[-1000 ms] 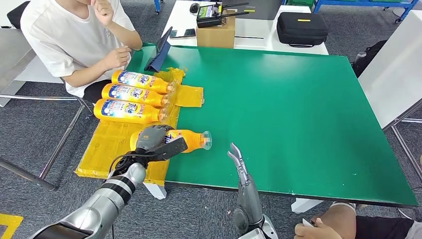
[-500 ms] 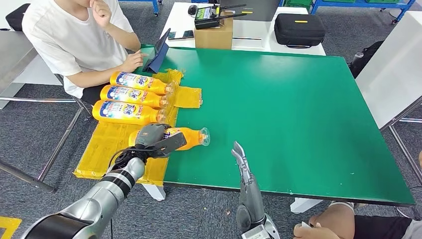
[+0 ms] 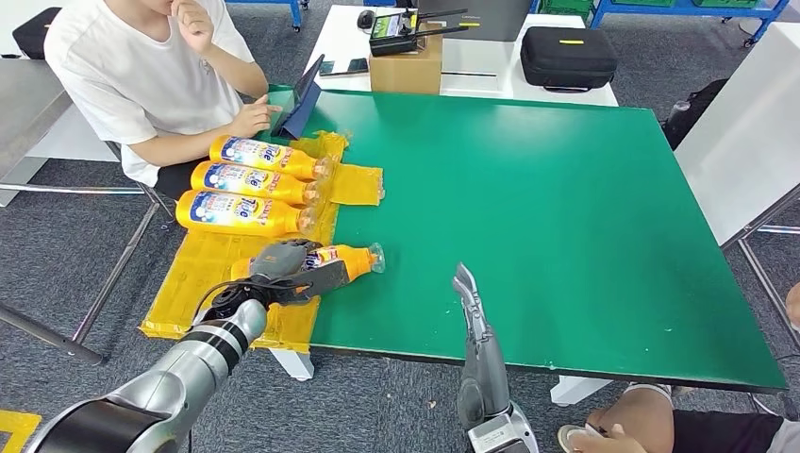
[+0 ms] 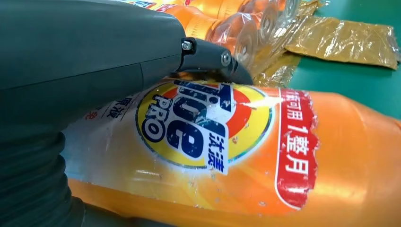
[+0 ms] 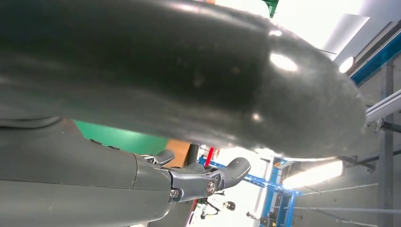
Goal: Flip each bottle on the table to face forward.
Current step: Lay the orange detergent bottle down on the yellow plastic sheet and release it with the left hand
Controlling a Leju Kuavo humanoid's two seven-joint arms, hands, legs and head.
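At the counter's (image 3: 566,189) near-left edge, the left hand (image 3: 283,269) is gripping the orange detergent bottle (image 3: 344,260), which is lying left-to-right with its cap pointing right, while the right hand (image 3: 467,288), farther right, is hovering with fingers extended, holding nothing.

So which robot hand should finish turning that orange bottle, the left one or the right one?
Probably the left. The left hand already grips the orange bottle at the table's near left edge. The right hand is raised over bare green table, off to the bottle's right, holding nothing.
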